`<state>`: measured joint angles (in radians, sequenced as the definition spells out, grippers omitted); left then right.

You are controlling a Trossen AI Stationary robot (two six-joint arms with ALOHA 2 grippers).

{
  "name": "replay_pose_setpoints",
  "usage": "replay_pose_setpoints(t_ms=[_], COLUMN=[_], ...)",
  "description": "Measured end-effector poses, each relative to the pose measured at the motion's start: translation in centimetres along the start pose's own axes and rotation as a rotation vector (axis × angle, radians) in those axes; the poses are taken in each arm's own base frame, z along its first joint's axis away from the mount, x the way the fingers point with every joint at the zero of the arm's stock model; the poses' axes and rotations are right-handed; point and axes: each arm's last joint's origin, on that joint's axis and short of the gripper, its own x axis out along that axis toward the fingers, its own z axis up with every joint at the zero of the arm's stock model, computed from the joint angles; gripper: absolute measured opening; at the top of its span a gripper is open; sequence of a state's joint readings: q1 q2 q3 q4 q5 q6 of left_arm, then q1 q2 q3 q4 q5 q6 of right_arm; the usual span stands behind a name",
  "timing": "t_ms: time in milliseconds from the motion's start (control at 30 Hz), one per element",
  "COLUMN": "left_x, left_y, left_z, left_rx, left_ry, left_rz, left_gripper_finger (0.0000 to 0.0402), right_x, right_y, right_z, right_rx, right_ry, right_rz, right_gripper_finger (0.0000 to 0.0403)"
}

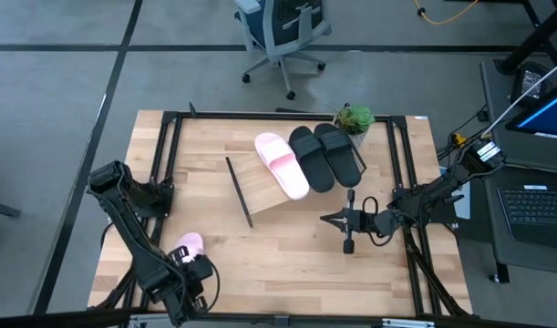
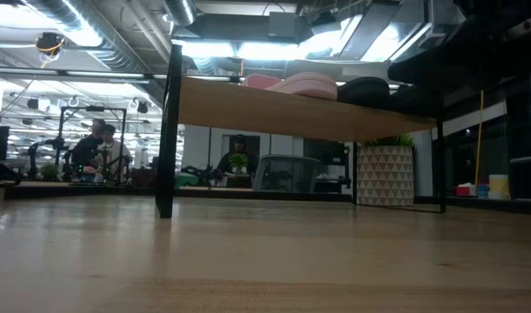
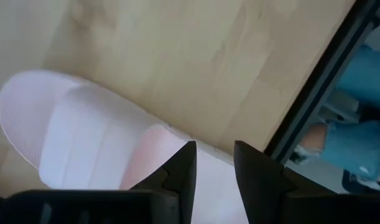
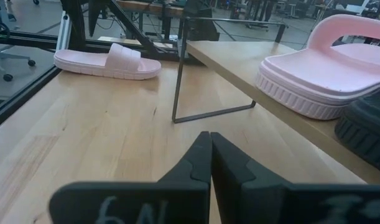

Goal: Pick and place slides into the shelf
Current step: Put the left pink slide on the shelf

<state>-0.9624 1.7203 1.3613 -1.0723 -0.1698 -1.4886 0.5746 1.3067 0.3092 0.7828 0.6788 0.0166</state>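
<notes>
On the light-wood surface [image 1: 287, 246], the shelf [image 1: 260, 187], a slanted board on thin black rods, sits just past centre toward twelve o'clock. Three slides rest on it side by side: a pink slide [image 1: 282, 164] on the nine o'clock side, then the two black slides [image 1: 312, 158] and [image 1: 340, 150] touching each other toward three o'clock. A small potted plant [image 1: 355, 118] stands just behind them at the one o'clock edge.

The second pink slide [image 1: 189, 243] lies flat on the surface near the seven o'clock corner, well apart from the shelf. The left tool [image 1: 189, 269] hangs right at it; in the left wrist view its two dark fingers [image 3: 180, 171] stand partly apart over the heel part of the sandal's pink sole, and whether they press on it cannot be told.

The right tool [image 1: 331, 219] waits over bare wood at about four o'clock, just in front of the shelf, pointing toward nine o'clock. Its fingers [image 4: 199, 162] are clenched together with nothing between them.

From table height, the shelf's underside [image 2: 291, 109] spans the view on black legs, with the pink sandal [image 2: 304, 84] and a black one [image 2: 365, 89] showing above its edge. People sit at benches far back in the room [image 2: 100, 148].
</notes>
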Motion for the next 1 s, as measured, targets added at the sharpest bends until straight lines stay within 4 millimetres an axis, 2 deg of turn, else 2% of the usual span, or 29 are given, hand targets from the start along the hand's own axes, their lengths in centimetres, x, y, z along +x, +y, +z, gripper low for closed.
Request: replay_pose_setpoints(t_ms=[133,467,733,833,1000], left_x=[0.0,0.0,0.1,0.1,-0.1], left_y=[0.1,0.3,0.3,0.6,1.2], left_z=[0.0,0.0,0.5,0.7,-0.1], left_rx=[0.002,0.004,0.101,0.082,0.108], left_ry=[-0.011,-0.009,-0.045,-0.052,-0.040], left_rz=[0.015,0.027,0.031,0.060,0.129], left_gripper_finger=[0.0110,0.0183,0.0187,0.0187,0.0187], right_x=[0.0,0.0,0.0,0.0,0.0], right_y=[0.0,0.0,0.0,0.0,0.0], right_z=[0.0,0.0,0.0,0.0,0.0], right_rx=[-0.001,-0.001,0.002,0.003,0.001], right_ry=[0.001,0.001,0.001,0.001,0.000], right_rz=[0.000,0.000,0.000,0.000,0.000], right_gripper_finger=[0.0007,0.0007,0.0007,0.0007,0.0007])
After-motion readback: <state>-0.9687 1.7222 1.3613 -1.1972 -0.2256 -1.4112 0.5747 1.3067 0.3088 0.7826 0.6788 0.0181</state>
